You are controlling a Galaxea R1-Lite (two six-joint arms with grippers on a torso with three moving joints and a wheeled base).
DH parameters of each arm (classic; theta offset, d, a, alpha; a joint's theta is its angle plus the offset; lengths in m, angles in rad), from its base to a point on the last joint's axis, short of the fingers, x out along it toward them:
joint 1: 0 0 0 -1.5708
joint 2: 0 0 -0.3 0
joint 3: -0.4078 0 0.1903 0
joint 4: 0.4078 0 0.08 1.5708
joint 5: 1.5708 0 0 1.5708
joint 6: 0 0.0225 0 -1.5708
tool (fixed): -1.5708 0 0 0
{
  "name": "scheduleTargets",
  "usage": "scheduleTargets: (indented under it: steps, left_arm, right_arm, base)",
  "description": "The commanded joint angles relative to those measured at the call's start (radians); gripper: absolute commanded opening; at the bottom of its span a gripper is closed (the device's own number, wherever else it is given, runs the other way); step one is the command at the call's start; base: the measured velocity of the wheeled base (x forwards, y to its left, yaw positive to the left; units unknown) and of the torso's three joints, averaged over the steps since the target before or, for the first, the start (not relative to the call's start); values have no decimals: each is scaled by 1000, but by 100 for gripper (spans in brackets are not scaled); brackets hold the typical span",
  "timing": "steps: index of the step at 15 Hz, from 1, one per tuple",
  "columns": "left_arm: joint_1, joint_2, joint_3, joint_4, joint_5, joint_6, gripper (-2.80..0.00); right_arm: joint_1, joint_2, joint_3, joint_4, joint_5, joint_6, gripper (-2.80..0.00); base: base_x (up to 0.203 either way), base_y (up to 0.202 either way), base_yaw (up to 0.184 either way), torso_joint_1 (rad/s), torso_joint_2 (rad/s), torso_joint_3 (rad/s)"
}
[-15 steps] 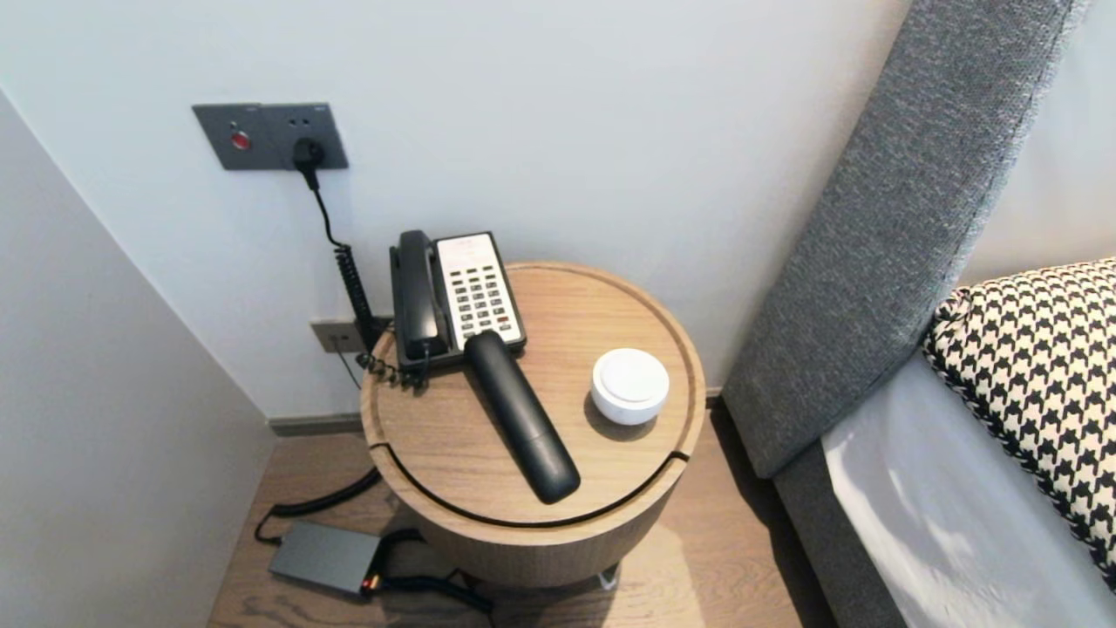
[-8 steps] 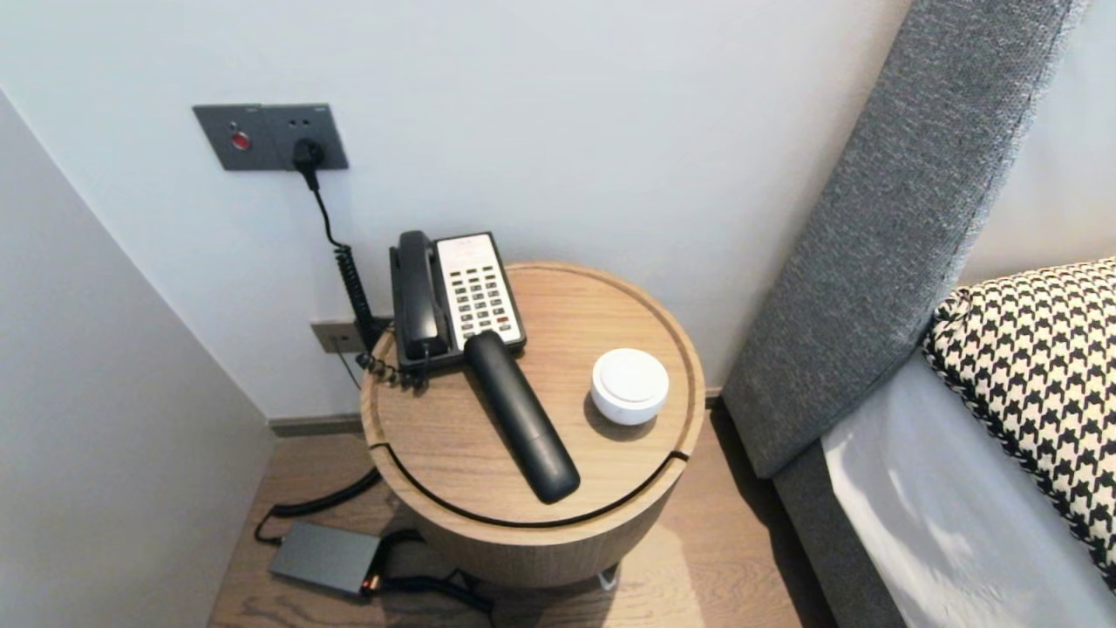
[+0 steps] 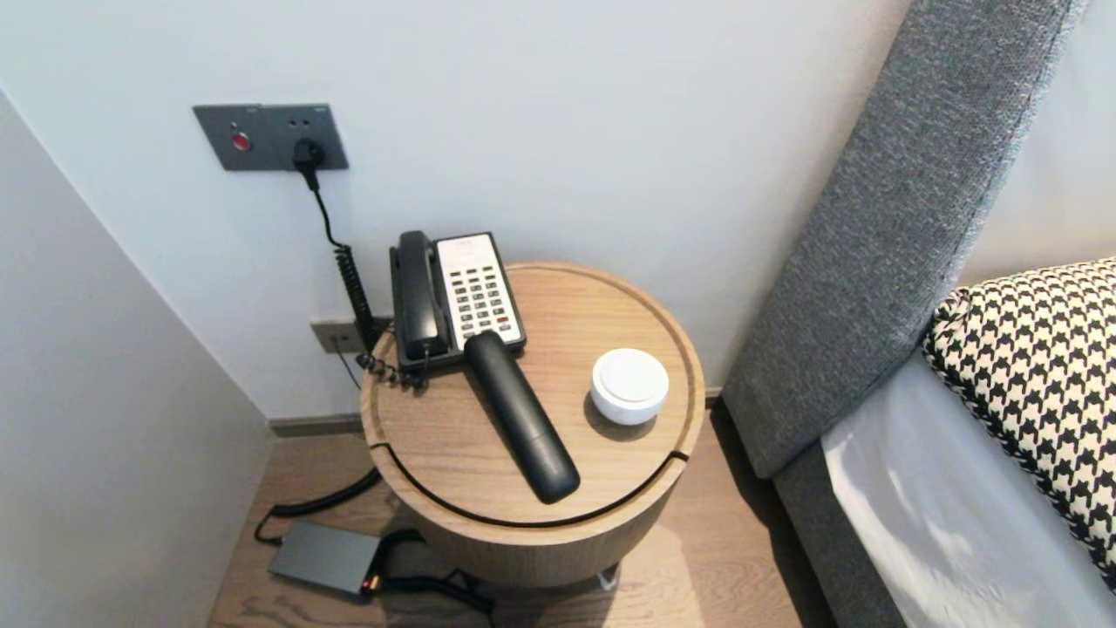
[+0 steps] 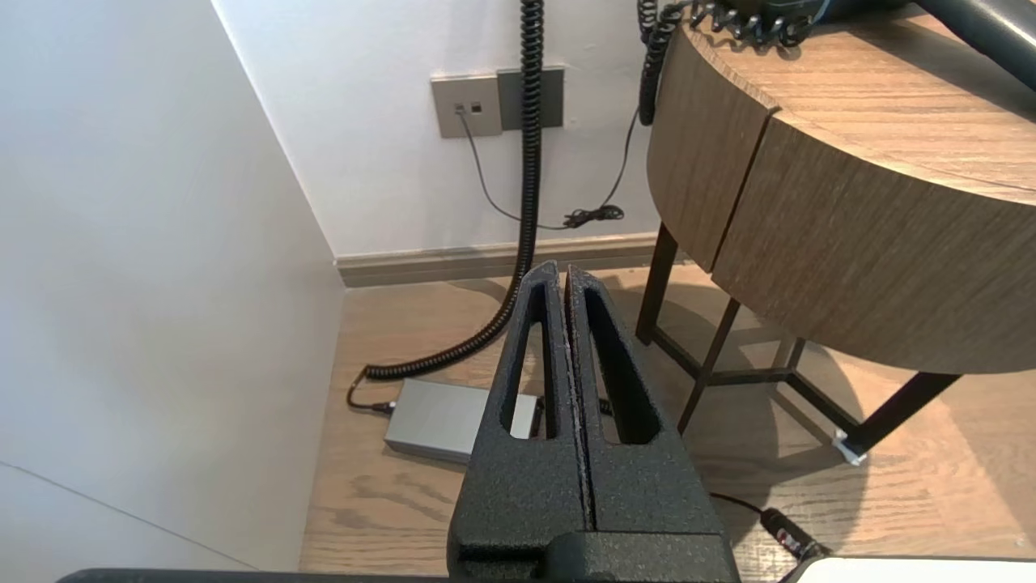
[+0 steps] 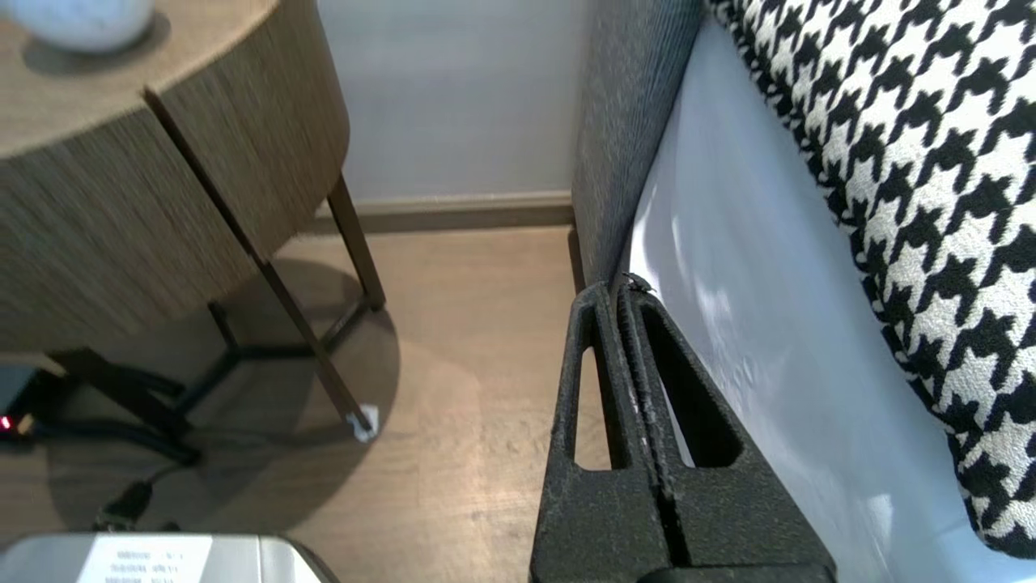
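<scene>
My left gripper point(image 4: 566, 275): fingers pressed together, empty, low over floor, grey adapter box point(image 4: 437, 417) just beyond tips. My right gripper point(image 5: 622, 285): fingers pressed together, empty, just beside mattress point(image 5: 753, 340); contact unclear. Farther: round desk point(image 3: 593, 314) carrying black remote point(image 3: 521, 417), white puck point(image 3: 629, 385), telephone point(image 3: 458, 296) at rear edge.

Before us the round table point(image 3: 575, 323) stands against the wall point(image 3: 610, 131), with the headboard point(image 3: 881, 253) and pillow point(image 3: 1037, 366) to its right. On it the telephone point(image 3: 458, 296) sits back left. The remote point(image 3: 521, 417) runs from the telephone's front edge toward us, and the puck point(image 3: 629, 385) rests to its right, apart. The adapter box point(image 3: 324, 556) lies on the floor left of the table, near our left gripper point(image 4: 565, 275). Our right gripper point(image 5: 619, 287) hangs low between table and bed, just beside the mattress point(image 5: 753, 340)
</scene>
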Motion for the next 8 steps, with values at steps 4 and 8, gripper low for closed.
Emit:
scheduleTargets:
  steps: [4,8]
  left_arm:
    - [1,0,12,-1,0,0,-280]
    - [1,0,12,-1,0,0,-280]
  right_arm:
    - [1,-77,26,-3,0,28,-280]
    - [1,-77,27,-3,0,40,-280]
  base:
    - [0,0,0,0,0,0]
    - [0,0,0,0,0,0]
